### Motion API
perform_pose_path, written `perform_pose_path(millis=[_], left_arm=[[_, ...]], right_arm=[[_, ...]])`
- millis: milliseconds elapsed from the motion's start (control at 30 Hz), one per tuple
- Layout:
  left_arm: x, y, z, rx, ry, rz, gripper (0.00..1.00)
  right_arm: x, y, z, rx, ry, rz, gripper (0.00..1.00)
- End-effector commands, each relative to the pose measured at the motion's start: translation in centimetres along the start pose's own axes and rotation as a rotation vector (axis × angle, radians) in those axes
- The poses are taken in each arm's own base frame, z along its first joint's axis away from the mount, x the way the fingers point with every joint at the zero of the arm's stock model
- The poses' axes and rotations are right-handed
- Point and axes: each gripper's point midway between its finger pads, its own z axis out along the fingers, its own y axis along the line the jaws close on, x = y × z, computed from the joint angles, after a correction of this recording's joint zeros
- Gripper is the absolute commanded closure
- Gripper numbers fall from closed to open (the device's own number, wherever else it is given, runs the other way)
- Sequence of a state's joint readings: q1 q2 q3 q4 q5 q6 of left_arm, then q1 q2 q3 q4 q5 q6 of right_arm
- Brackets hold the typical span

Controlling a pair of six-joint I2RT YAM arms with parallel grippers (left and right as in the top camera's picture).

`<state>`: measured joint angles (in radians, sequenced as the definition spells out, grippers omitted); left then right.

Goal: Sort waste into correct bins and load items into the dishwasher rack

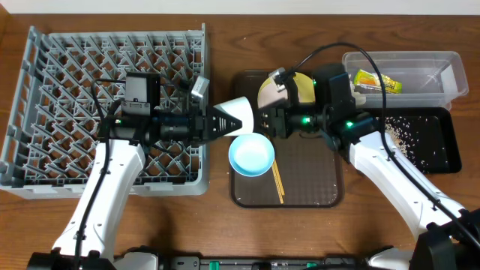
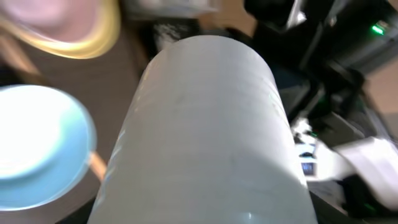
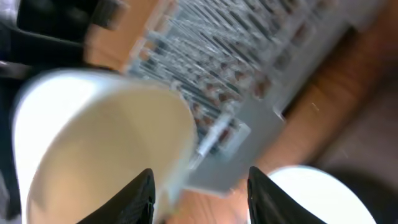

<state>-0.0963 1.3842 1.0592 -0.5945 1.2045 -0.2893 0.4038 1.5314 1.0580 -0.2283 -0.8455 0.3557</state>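
Small white cup (image 1: 241, 112) is hanging sideways, mid-frame in the overhead view, right between the 2 arms. Left gripper (image 1: 223, 121) looks clamped round its narrow base. Right gripper (image 3: 200, 179) is spread, with the rim next to 1 finger. I'd guess the cup is light and stiff but slick and chippable, so grip across the body, not the rim. Dishwasher rack (image 1: 30, 176) sits at the left of frame.

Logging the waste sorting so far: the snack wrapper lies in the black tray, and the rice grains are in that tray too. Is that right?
Not quite. The overhead view shows the snack wrapper lying in the clear box, not the black tray. The rice grains are in the black tray, as you said.
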Motion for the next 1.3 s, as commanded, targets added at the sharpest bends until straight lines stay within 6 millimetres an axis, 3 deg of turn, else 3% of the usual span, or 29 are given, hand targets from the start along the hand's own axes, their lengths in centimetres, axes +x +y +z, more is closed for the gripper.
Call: perform_pose_path(millis=[0,167,367,500,600,933,1133,1267], left_arm=[[-1.5,2.3,-0.8,-0.185,-0.089,0.04,0.46],[-3.3,4.4,-4.1,-0.488,-0.248,0.136,0.47],[-3.1,6.6,-11.9,-0.945,-0.443,0.138,0.48],[-1.4,8.3,-16.0,-1.19,-0.474,0.088,0.49],[0.1,9.7,-17.7,-1.322,-0.427,0.042,0.5],[0.8,14.3,-19.5,-1.406,-0.362,-0.156,0.54],[0.6,17.5,-18.7,-1.374,-0.29,-0.248,0.55],[0.7,19.1,-17.1,-1.329,-0.228,-0.283,0.54]], right_arm=[[0.0,-3.8,-0.8,0.193,-0.015,-0.02,0.55],[3.0,-7.9,-2.8,0.385,0.082,0.048,0.59],[6.8,-11.3,-6.6,0.633,0.214,0.106,0.62],[7.6,-11.7,-9.3,0.77,0.235,0.102,0.61],[7.5,-11.0,-10.9,0.818,0.213,0.083,0.6],[7.1,-9.6,-12.0,0.82,0.182,0.047,0.58],[7.1,-9.6,-12.0,0.819,0.183,0.048,0.58],[7.1,-9.6,-12.0,0.819,0.183,0.048,0.58]])
